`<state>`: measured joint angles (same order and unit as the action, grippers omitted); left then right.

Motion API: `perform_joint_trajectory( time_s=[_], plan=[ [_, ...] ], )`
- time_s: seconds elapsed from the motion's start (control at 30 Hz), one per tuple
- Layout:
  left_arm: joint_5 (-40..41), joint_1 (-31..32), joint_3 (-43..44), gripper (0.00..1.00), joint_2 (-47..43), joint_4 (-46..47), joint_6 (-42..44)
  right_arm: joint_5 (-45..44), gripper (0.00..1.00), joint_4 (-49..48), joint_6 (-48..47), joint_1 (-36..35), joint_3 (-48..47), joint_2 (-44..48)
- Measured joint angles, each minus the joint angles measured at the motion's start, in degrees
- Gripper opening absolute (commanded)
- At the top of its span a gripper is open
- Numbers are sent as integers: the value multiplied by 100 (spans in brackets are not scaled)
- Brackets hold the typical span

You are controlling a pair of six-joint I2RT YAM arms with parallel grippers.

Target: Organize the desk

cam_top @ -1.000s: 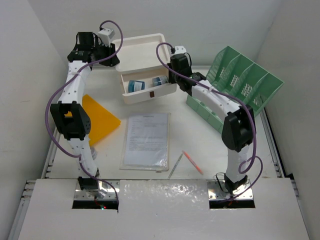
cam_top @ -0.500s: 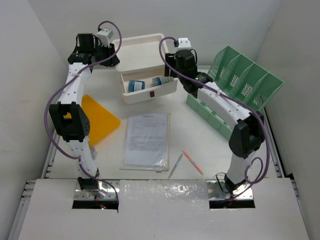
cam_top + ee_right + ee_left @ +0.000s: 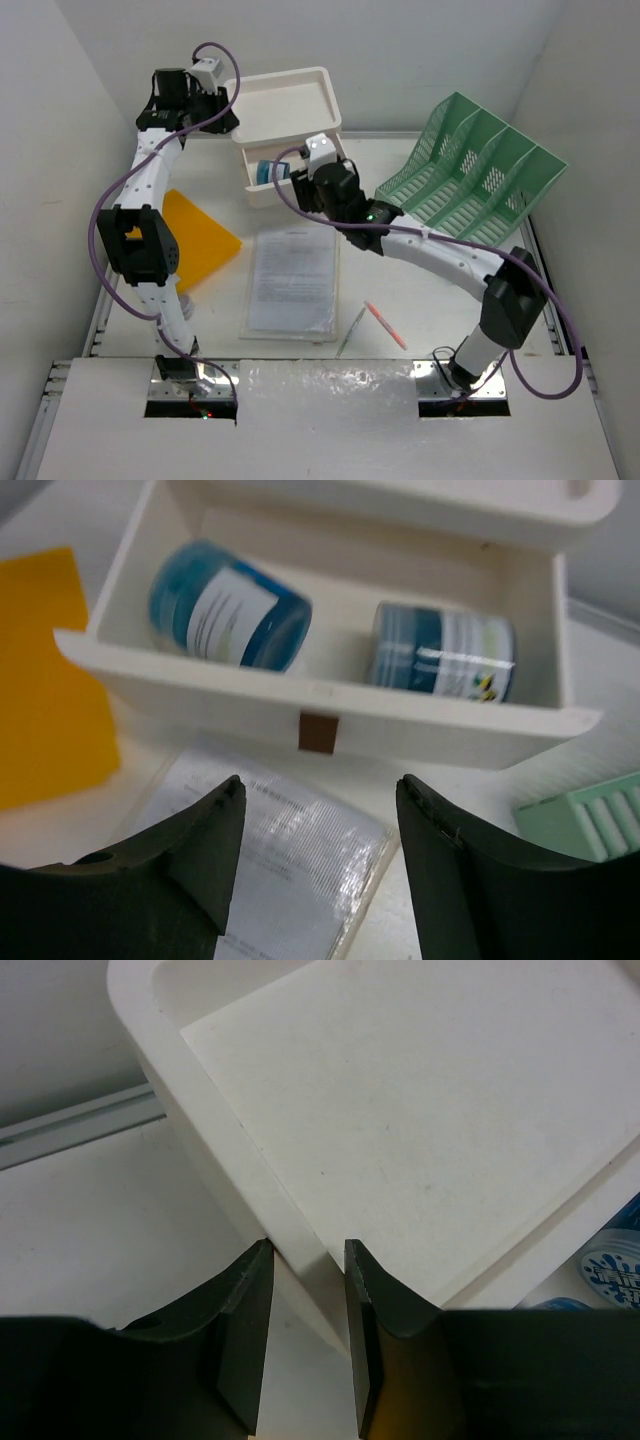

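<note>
The white desk (image 3: 400,290) carries a white drawer box (image 3: 285,100) at the back. My left gripper (image 3: 224,112) is shut on the box's left side, near the front; in the left wrist view its fingers (image 3: 240,1310) pinch the box wall (image 3: 300,1260). The box's drawer (image 3: 320,695) stands pulled out, with two blue jars (image 3: 228,606) (image 3: 446,650) lying in it. My right gripper (image 3: 320,785) hangs open just in front of the drawer's brown tab (image 3: 319,731), above a sleeved paper sheet (image 3: 290,860), holding nothing.
A green mesh file rack (image 3: 465,170) stands at the right. An orange folder (image 3: 200,235) lies at the left, the sleeved sheet (image 3: 292,278) in the middle. A red pen (image 3: 385,325) and a grey pen (image 3: 350,332) lie near the front.
My right arm has swung from the drawer's right end to its front, and its jaws have opened. The left arm has not moved.
</note>
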<state>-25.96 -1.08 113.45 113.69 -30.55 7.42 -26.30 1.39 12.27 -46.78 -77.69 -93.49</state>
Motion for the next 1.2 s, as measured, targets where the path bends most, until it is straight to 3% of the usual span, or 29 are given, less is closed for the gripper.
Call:
perform_joint_trajectory(
  time_s=[0.17,0.57,0.9,1.1,1.2],
  plan=[
    [2,0,-2,0,-2,0,-4,44,52,-269,251,-127,514,-251],
    [2,0,-2,0,-2,4,-22,20,44,-903,527,-50,267,-1220],
    [2,0,-2,0,-2,11,-20,-352,25,-1032,407,-59,118,-1342],
    [0,0,-2,0,-2,17,-2,-442,1,-1032,343,-59,103,-1366],
    [2,0,-2,0,-2,37,9,-481,0,-1036,343,-63,59,-1425]
  ],
)
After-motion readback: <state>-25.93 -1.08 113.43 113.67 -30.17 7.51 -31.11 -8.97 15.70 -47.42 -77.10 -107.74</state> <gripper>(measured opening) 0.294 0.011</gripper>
